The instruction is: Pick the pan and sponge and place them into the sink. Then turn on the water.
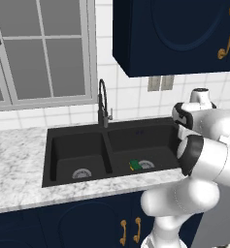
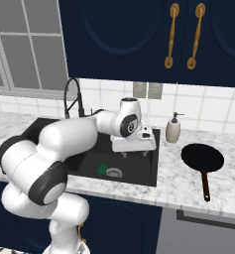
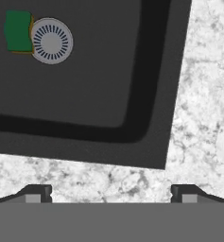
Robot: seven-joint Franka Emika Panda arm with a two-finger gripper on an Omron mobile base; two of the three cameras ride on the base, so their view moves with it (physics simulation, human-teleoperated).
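Even, bright, flat rendered light with no glare. The sink (image 1: 77, 145) basins are dark and show little shading. Edges are slightly soft and pixelated; no distortion.

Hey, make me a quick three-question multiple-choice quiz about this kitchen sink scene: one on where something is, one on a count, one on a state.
1. Where is the small green and yellow sponge?
A. On the marble counter
B. In the matte black double sink's right basin beside the drain
C. In the left basin

2. How many round silver drains does the sink have?
A. One
B. Two
C. Three

3. How does the gripper stand?
A. Jaws open, empty
B. Shut on the sponge
C. Shut on the pan

Answers: 1 B, the sponge touches the right basin's drain. 2 B, one drain per basin. 3 A, the tips stand wide apart; the round black frying pan rests on the counter.
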